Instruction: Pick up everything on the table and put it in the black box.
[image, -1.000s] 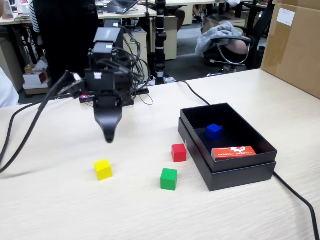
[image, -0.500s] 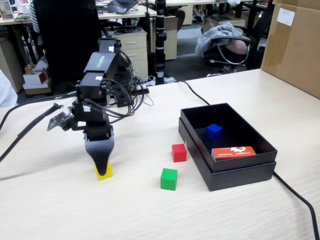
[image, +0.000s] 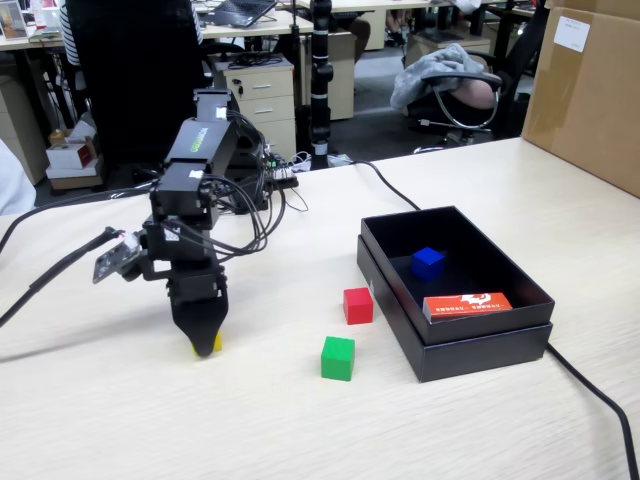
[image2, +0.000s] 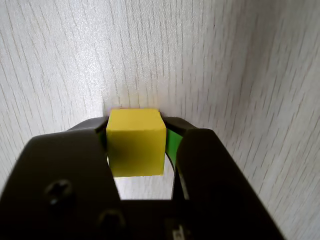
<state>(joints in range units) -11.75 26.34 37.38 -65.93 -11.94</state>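
Fingers (image2: 137, 131) of our gripper stand on either side of the yellow cube (image2: 135, 142), closed around it low on the table (image: 120, 420), left in the fixed view. Red cube (image: 358, 305) and green cube (image: 337, 357) sit just left of the black box (image: 480, 350), where we see the blue cube (image: 427, 262) inside.

the fixed view looks from the table's (image: 480, 420) front edge, slightly above, toward the office behind. the wrist view looks straight down, very close. both share the yellow cube (image2: 135, 142), lower left in the fixed view.
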